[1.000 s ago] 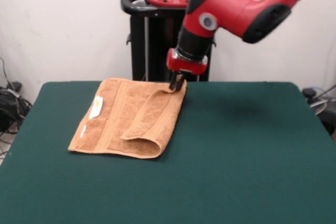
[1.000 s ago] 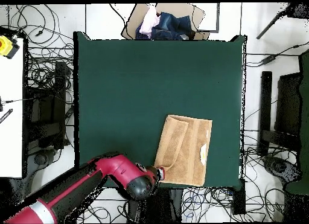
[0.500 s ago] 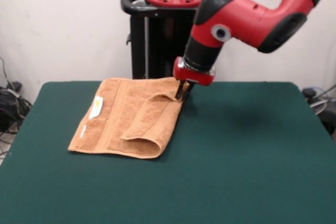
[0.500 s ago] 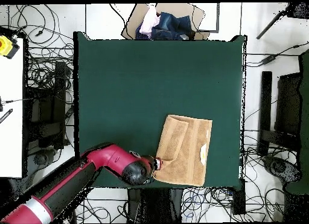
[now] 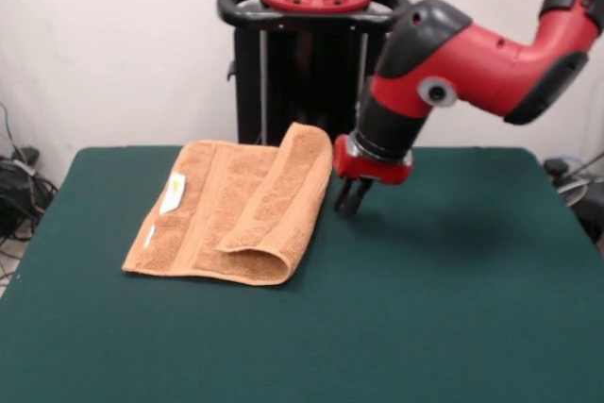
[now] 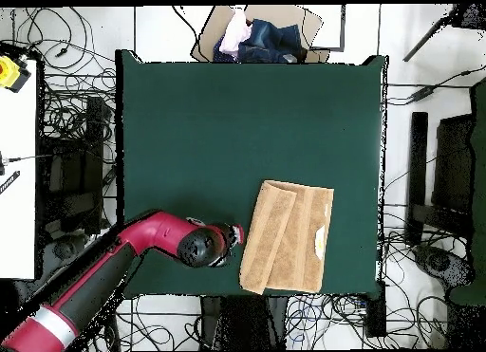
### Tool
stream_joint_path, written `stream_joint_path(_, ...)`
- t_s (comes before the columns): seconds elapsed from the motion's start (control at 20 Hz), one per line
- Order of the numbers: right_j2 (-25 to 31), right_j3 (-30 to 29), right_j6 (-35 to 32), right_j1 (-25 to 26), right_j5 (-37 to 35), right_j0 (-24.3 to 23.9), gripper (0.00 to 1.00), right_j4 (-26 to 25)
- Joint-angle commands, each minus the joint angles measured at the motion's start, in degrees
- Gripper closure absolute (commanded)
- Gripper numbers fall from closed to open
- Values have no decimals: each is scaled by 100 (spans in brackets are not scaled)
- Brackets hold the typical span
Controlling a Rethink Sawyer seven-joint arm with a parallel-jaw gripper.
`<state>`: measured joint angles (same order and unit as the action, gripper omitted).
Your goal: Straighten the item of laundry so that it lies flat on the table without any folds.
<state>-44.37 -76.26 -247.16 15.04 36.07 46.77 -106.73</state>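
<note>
My end effector (image 5: 349,200) hangs narrow and empty just beside the folded towel (image 5: 231,209) on the bench (image 5: 425,309); I should regrip that raised flap's edge low and draw it outward.

The towel (image 5: 231,209) is nubbly, matt orange-tan terry cloth crossed by flatter woven bands, with a smooth white tag (image 5: 172,193) on its top face. Under it, the table (image 5: 434,318) has a dull, felt-like dark green top without shine. Beside the towel, the arm (image 5: 472,58) wears glossy red and black plastic shells, and its end effector (image 5: 351,197) looks matt black.
</note>
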Motion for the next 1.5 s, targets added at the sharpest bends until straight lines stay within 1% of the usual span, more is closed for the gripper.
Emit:
stream_joint_path(0.05, 122, 682, -2241, 366, 437, 524, 100, 223)
stream_joint_path(0.2, 44, 459, -2248, 213, 720, 892, 100, 220)
stream_joint_path(0.3, 28, 345, -2164, 165, 729, 1025, 100, 282)
stream_joint_path(0.45, 105, 121, -1782, 66, 421, 1090, 100, 568)
stream_joint_path(0.55, 227, -152, -1374, -99, 116, 968, 100, 861)
stream_joint_path(0.65, 368, -488, -640, -371, -57, 656, 100, 1096)
stream_joint_path(0.75, 472, -709, 114, -548, -207, 185, 100, 1308)
stream_joint_path(0.85, 596, -721, 654, -490, -428, -291, 100, 1493)
stream_joint_path(0.95, 763, -700, 1358, -452, -729, -761, 100, 1739)
stream_joint_path(1.05, 888, -705, 2041, -460, -884, -1140, 100, 1870)
stream_joint_path(1.1, 972, -754, 2495, -559, -956, -1363, 100, 2020)
stream_joint_path(1.15, 1010, -781, 2721, -617, -958, -1483, 100, 2081)
stream_joint_path(1.2, 1077, -818, 2898, -695, -946, -1596, 0, 2084)
stream_joint_path(1.35, 1194, -904, 3468, -881, -894, -1849, 0, 2215)
stream_joint_path(1.45, 1284, -1035, 4079, -1084, -918, -2101, 0, 2449)
stream_joint_path(1.5, 1264, -1020, 3993, -1056, -878, -2075, 0, 2293)
